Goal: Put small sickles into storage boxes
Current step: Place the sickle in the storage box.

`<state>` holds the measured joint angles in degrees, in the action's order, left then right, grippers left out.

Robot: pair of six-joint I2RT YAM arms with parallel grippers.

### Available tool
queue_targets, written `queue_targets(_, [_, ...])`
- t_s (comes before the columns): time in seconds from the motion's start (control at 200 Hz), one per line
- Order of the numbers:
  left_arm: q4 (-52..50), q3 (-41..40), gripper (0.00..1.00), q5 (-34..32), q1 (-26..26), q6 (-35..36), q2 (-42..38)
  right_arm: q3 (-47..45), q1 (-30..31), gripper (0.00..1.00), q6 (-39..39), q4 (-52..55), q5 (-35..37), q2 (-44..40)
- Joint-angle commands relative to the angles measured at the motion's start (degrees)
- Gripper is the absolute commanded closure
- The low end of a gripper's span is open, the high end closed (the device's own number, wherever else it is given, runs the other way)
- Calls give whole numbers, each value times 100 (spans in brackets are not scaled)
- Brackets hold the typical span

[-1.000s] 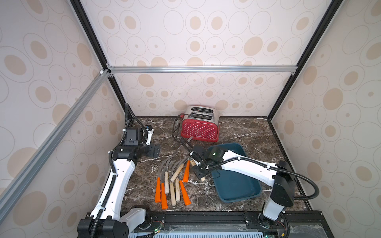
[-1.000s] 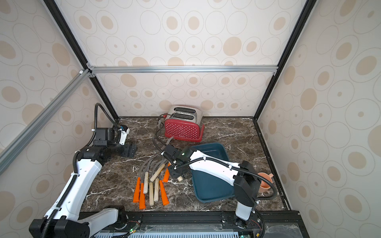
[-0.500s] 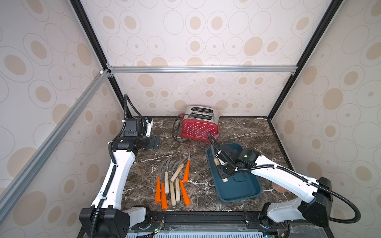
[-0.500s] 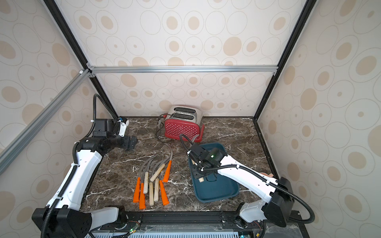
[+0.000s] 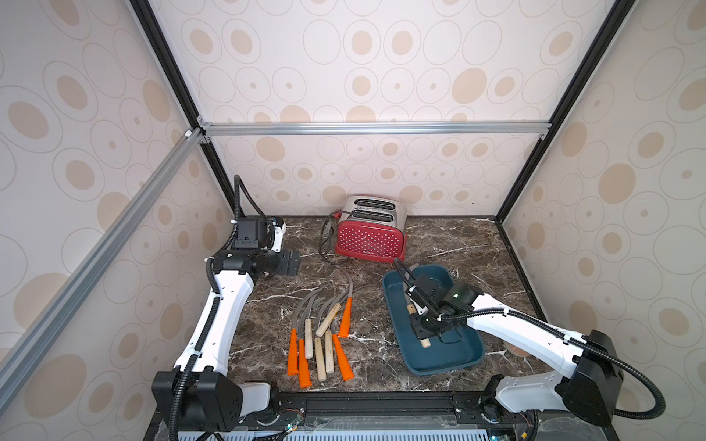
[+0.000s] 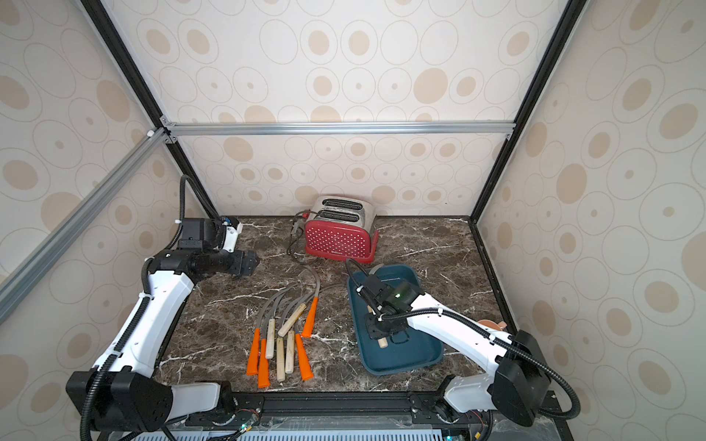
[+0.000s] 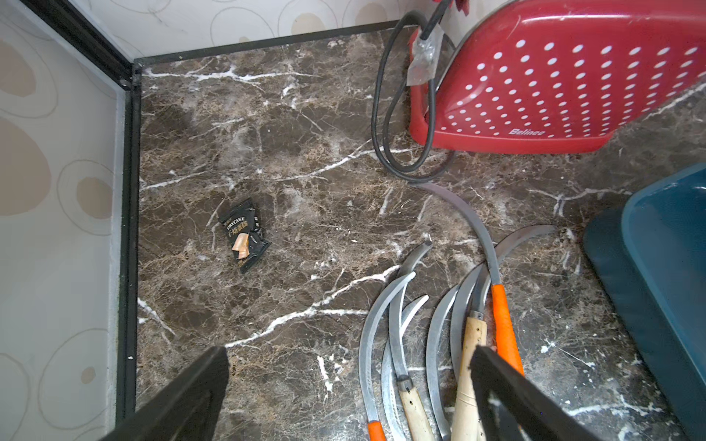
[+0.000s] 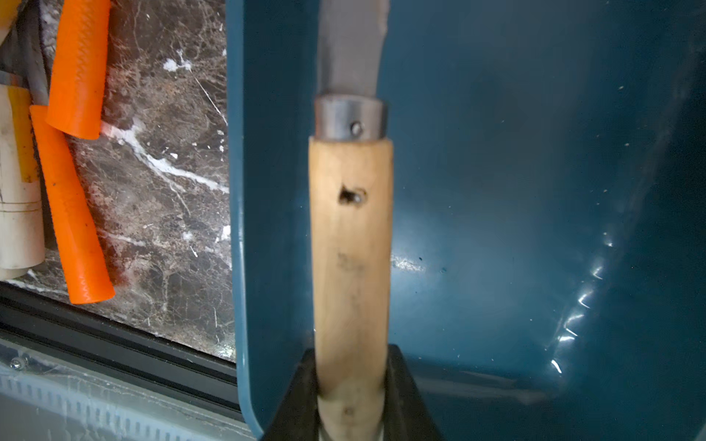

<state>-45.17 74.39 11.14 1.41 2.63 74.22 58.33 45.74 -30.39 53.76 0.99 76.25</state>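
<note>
The storage box (image 8: 535, 191) looks like glossy teal plastic. One sickle (image 8: 349, 248) has a pale, matt wooden handle and a dull grey metal collar. Orange handles (image 8: 78, 68) look finely ribbed, perhaps rubber. The desk (image 7: 286, 152) is smooth, marble-patterned.

Dark marble tabletop (image 5: 458, 244) carries red toaster (image 5: 370, 242), teal tray (image 5: 450, 359), loose sickles (image 5: 328, 319); black snack packet (image 7: 244, 236) ahead of left gripper (image 7: 349, 353).
</note>
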Motion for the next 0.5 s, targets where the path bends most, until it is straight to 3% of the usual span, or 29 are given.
queue_targets(0.0, [-212, 116, 1, 180, 26, 151, 32, -165, -104, 92, -16, -87, -85, 74])
queue_targets(0.496, [-291, -47, 1, -14, 24, 435, -47, -522, -214, 91, -116, -645, -554, 821])
